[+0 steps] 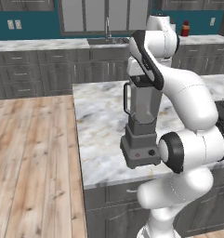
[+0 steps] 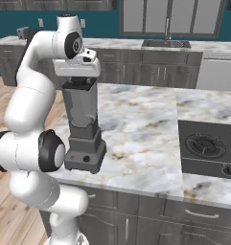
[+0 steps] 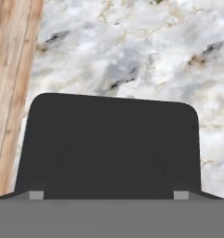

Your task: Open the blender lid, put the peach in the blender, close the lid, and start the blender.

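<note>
While the gripper (image 2: 78,76) is hanging with its jaws spread wide just above the lid (image 3: 113,144) sitting on the blender (image 1: 140,125), a skewed closing could be knocking that lid sideways rather than gripping it.

The blender lid (image 3: 113,144) is seen from above, very close. It is a dark, nearly black, flat square shape with rounded corners at the top. Two faint slanted lines are seen on its top face. Behind it, a white and grey marble counter (image 3: 132,51) is spread across the upper part of the picture, with dark and brown blotches in it. A strip of light brown wooden floor (image 3: 11,69) is seen down the left side, just past the counter's edge. Two small light grey squares are seen at the lid's bottom corners, one on each side, well apart, and nothing is held between them.
</note>
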